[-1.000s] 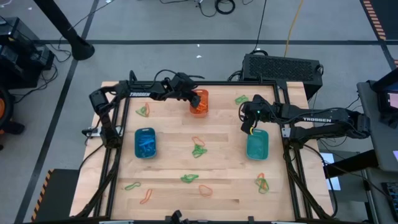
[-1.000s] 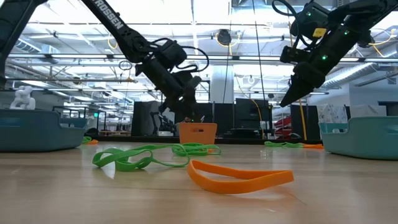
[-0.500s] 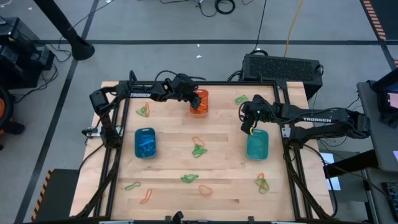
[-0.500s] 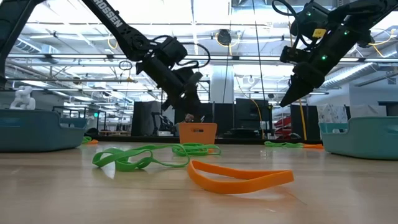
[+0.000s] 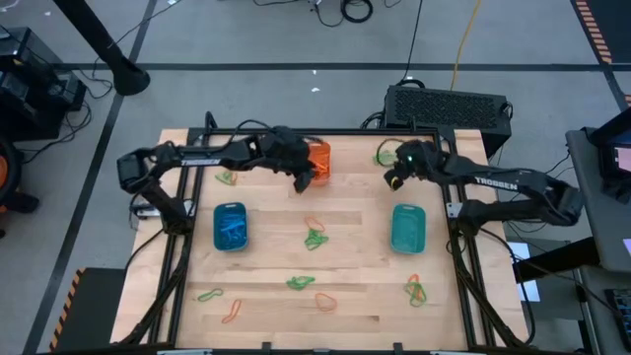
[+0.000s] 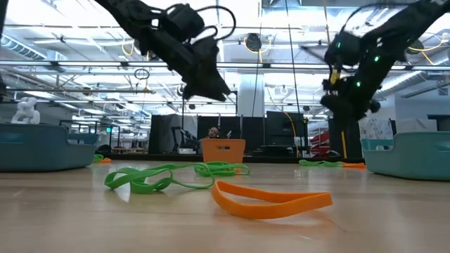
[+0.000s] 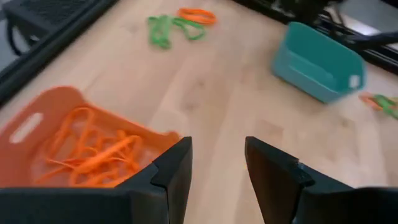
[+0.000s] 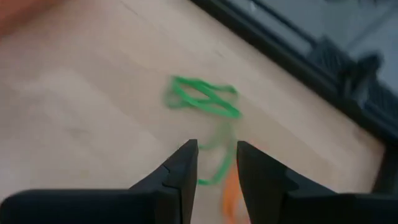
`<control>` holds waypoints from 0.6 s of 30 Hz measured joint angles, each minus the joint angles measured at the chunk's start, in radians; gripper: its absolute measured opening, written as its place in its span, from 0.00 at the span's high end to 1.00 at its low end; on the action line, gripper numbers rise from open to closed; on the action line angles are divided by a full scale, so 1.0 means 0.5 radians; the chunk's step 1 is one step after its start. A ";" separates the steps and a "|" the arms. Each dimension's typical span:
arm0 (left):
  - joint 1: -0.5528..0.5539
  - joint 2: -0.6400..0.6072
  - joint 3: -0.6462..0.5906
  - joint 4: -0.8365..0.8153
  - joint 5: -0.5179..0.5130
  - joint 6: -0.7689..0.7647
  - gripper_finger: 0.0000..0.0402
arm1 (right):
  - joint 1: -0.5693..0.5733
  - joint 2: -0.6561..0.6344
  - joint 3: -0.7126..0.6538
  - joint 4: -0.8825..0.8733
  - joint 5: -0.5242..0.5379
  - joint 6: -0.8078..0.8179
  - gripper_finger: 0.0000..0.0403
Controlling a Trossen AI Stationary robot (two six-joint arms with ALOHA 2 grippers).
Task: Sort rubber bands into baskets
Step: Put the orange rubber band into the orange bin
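Left gripper (image 5: 304,179): seen in high view just beside the orange basket (image 5: 316,158), on its near-left side, raised off the table. Jaws are parted w/ a narrow gap; nothing is held between them.
Left wrist view: orange basket is shown close by the fingers (image 7: 175,167), filled w/ orange bands; the contents are not made out in low view, where only its front wall is seen.
Blue basket (image 5: 230,226): set at left-centre of the table, blue bands inside, well apart from both grippers.
Loose bands, left: orange/green pair (image 5: 227,177) near the far-left edge; green band (image 5: 208,294) and orange band (image 5: 233,312) near the front-left.
Loose bands, centre: orange + green cluster (image 5: 315,234) mid-table; green band (image 5: 300,283) and orange band (image 5: 326,302) nearer the front.
Right gripper (image 5: 391,181): hung above the far-right part of the table. Jaws are parted by a narrow gap, empty.
Right wrist view: green band (image 8: 202,97) is seen on the wood just ahead of the fingertips (image 8: 187,157), not touched; an orange band is blurred beside it.
Teal basket (image 5: 407,229): set near the right edge, nearer the front than the right gripper.
Loose bands, right: green/orange tangle (image 5: 416,289) at front-right.
Surface: light wooden tabletop (image 5: 365,266), black frame around it.
Room: low view alone shows a hall w/ ceiling lights and racks behind; high view best shows grey floor, cables and a black box (image 5: 446,105) behind the table.
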 joint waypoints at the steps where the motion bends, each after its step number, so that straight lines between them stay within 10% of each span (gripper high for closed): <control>1: -0.027 -0.028 -0.030 0.022 -0.001 -0.001 0.61 | -0.067 0.041 0.000 -0.003 -0.026 0.000 0.75; 18: -0.191 -0.134 -0.390 0.700 -0.020 -0.004 0.61 | -0.518 0.820 0.326 -0.156 -0.083 0.008 0.80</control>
